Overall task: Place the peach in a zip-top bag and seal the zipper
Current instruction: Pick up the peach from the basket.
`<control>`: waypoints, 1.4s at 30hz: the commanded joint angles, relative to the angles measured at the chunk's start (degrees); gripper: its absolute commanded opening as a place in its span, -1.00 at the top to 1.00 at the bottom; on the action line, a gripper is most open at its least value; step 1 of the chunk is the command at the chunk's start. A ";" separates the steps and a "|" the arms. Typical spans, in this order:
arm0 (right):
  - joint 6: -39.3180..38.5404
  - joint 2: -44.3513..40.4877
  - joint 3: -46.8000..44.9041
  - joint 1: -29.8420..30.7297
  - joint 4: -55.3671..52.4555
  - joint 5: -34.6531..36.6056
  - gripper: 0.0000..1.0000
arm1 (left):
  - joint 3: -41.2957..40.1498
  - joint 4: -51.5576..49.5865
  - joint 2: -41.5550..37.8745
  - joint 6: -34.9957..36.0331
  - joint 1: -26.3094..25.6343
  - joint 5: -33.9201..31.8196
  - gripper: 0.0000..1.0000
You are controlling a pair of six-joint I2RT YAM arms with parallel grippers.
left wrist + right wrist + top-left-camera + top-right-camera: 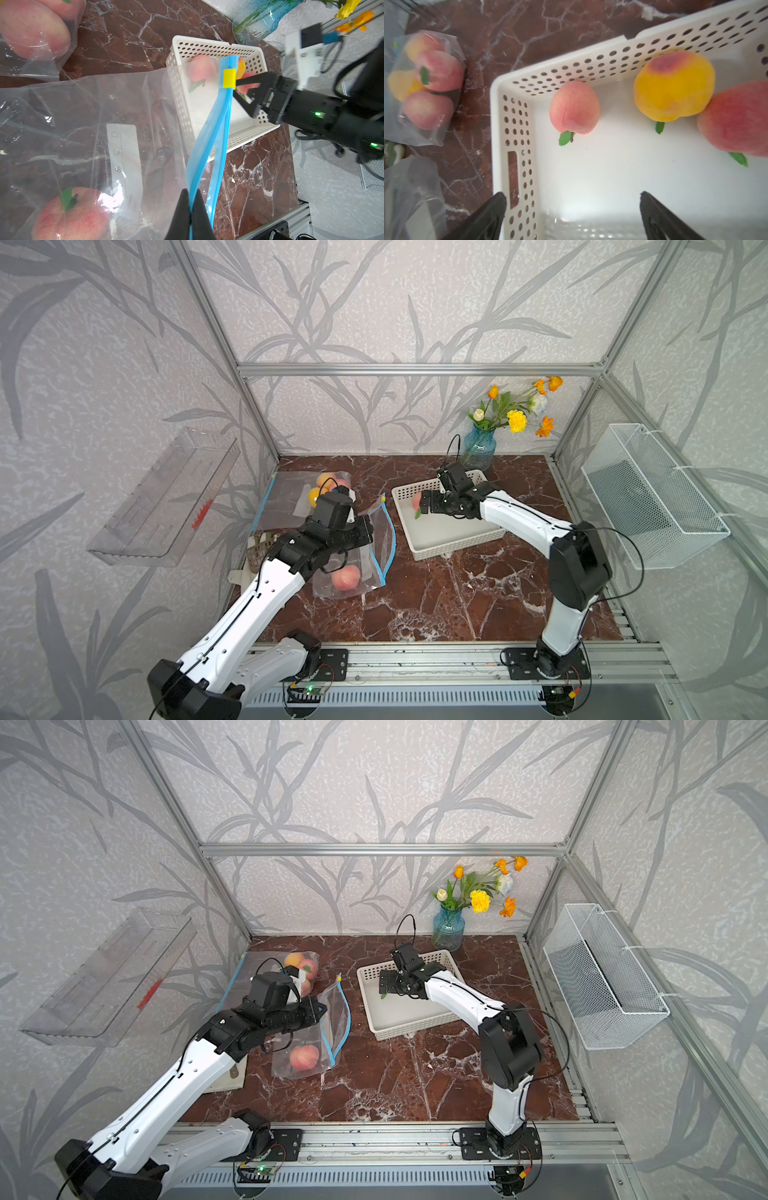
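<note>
Left tool (pixel 190 207) is clamping the blue zipper strip (pixel 225 104) of the bag (pixel 93 104). Right tool (pixel 572 195) is hovering over the basket (pixel 496 124), spread wide and empty. The peach (pixel 574 108) is looking light, round and fuzzy, so I'd be gripping across its middle.

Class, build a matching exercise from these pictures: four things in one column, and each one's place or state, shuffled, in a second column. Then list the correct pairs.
Things
1. left gripper
2. right gripper
3. yellow slider
4. yellow peach

Places or states
A. lying in the white basket
B. open, holding nothing
C. shut on the blue zipper strip
D. sitting near one end of the zipper strip

Pairs: 1-C, 2-B, 3-D, 4-A
</note>
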 commanded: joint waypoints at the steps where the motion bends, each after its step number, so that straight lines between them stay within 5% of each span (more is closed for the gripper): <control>1: -0.70 5.08 5.77 0.09 -1.41 1.92 -0.98 | -1.21 2.17 -0.38 -0.78 0.31 1.04 1.00; 12: -3.80 20.98 20.57 -0.95 -5.41 1.22 -0.95 | -2.51 3.20 -0.13 -0.97 0.30 1.60 1.00; 23: -4.86 22.53 19.64 -1.41 -1.52 1.58 -0.68 | -2.40 3.22 -0.11 -0.71 0.24 1.74 1.00; 32: -4.91 23.97 21.28 -1.77 -2.86 2.75 -0.64 | -2.13 3.29 0.13 -0.62 0.29 2.11 1.00; 42: -6.49 23.28 20.18 -2.00 -1.18 1.52 -0.20 | -1.48 2.43 -0.10 -0.01 0.23 2.63 1.00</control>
